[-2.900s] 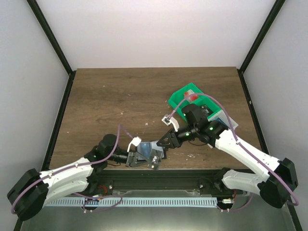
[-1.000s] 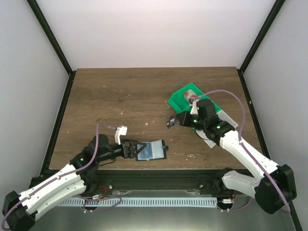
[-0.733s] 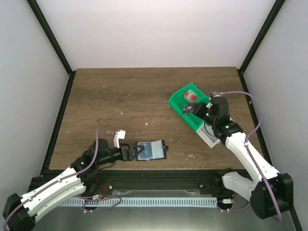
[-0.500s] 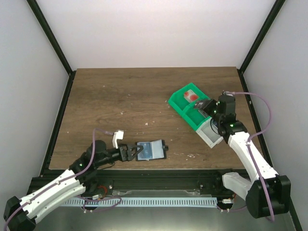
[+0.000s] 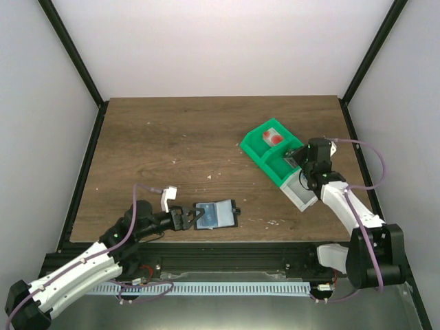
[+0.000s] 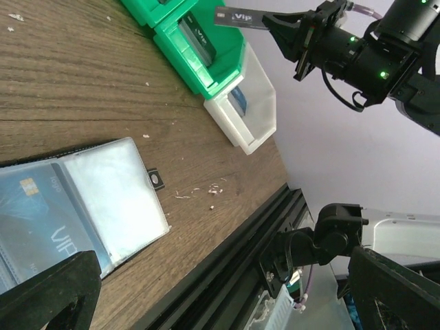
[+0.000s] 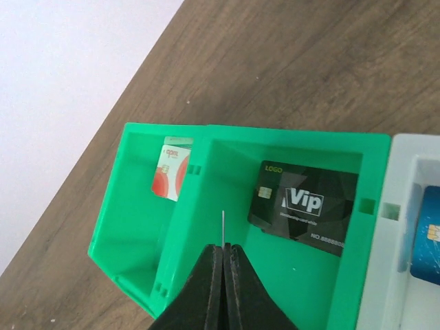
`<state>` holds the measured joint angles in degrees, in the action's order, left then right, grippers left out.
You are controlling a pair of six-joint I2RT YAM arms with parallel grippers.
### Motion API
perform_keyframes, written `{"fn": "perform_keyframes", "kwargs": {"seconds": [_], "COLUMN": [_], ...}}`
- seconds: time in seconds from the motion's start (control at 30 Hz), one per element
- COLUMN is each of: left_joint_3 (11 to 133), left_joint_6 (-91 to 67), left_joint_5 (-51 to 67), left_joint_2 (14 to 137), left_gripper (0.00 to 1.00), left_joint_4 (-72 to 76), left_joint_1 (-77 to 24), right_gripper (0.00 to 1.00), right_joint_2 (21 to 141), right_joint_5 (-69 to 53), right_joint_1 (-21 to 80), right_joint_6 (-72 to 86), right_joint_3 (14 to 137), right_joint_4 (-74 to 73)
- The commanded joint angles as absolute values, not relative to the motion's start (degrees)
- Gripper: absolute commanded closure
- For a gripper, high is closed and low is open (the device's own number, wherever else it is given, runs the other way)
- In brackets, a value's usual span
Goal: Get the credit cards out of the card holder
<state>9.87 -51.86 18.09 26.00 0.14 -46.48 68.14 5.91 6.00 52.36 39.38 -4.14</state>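
The card holder (image 5: pixel 217 214) lies open on the table near the front edge, pale inside, with a blue credit card (image 6: pixel 31 223) still in a slot. My left gripper (image 5: pixel 186 218) stands open just left of the card holder (image 6: pixel 103 185), its fingers (image 6: pixel 48 299) wide apart. My right gripper (image 7: pixel 223 249) is shut on a dark credit card (image 7: pixel 224 230), seen edge-on here and flat in the left wrist view (image 6: pixel 239 16). It hangs over the green tray (image 5: pixel 267 161).
The green tray (image 7: pixel 227 148) holds a white-and-red card (image 7: pixel 170 169) in one compartment and a black VIP card (image 7: pixel 303 205) in the adjoining one. A clear-white tray (image 6: pixel 256 113) beside it holds a blue card (image 7: pixel 426 237). The table's front rail (image 6: pixel 240 247) is close.
The right gripper has carried a dark card from the card holder to above the green tray. The left gripper let go of the holder, which now lies flat, and drew back a little.
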Motion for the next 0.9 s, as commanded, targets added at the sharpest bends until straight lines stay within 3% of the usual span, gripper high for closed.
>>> {"fn": "perform_keyframes", "kwargs": {"seconds": [0.0,0.87], "left_joint_3": [10.60,10.05], "left_joint_6": [-51.04,-50.49], "left_joint_5": [18.29,16.87], "left_joint_2": [25.01,22.21], "left_gripper": [0.00,0.00], "left_joint_4": [-0.97,-1.75], "left_joint_1": [-46.31,-46.10], "right_gripper": [1.00,1.00], "right_joint_2": [68.20,77.20], "right_joint_5": [9.35,14.02], "right_joint_1": [5.36,4.54], "right_joint_6": [56.51,59.57], "right_joint_3": [36.05,32.70], "right_joint_4": [3.85,18.02]}}
